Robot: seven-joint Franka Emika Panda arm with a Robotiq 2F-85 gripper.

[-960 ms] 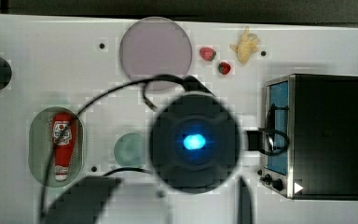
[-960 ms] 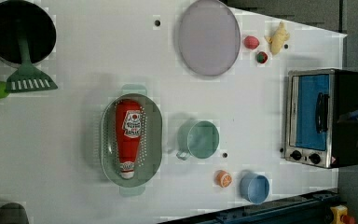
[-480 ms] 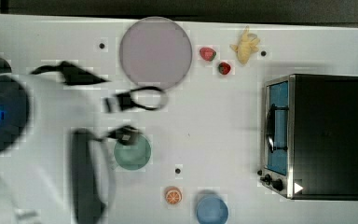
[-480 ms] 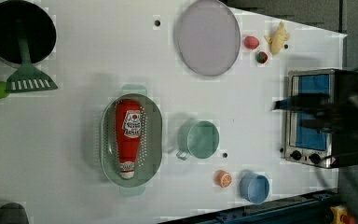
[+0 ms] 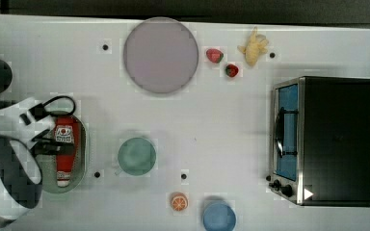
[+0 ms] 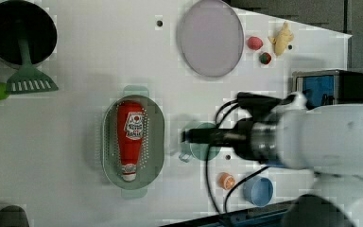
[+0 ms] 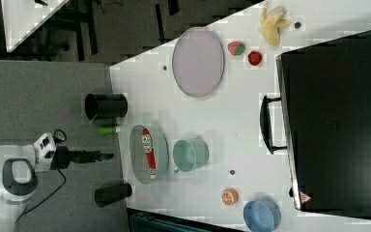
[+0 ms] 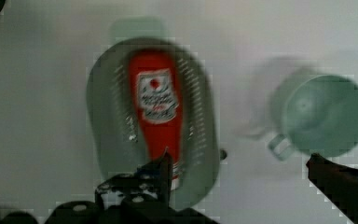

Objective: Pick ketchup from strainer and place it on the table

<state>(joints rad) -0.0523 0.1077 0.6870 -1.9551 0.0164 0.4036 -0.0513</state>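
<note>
A: We note the ketchup (image 6: 130,138) lying flat inside the strainer (image 6: 155,142), label up, cap toward the left view's bottom. Strainer sits on the table (image 6: 75,142), in the left view's left half.

B: Agreed. In the top view we see the same bottle (image 5: 65,149) in the strainer (image 5: 83,163) at the top view's left edge, partly under the arm's white body.

A: The gripper (image 8: 237,163): in the wrist view we see the two fingers standing far apart, one fingertip (image 8: 164,164) over the bottle's lower end, the other beside the green cup (image 8: 324,114). Jaws wide open, nothing between them.

B: We record no contact with the bottle that we can see. In the left view the gripper (image 6: 189,136) sits over the green cup, height above the table unclear.

A: Other items we log in the top view: lilac plate (image 5: 160,55), two strawberries (image 5: 215,55), a toaster oven (image 5: 337,139), a blue bowl (image 5: 218,216), an orange half (image 5: 178,201).
</note>
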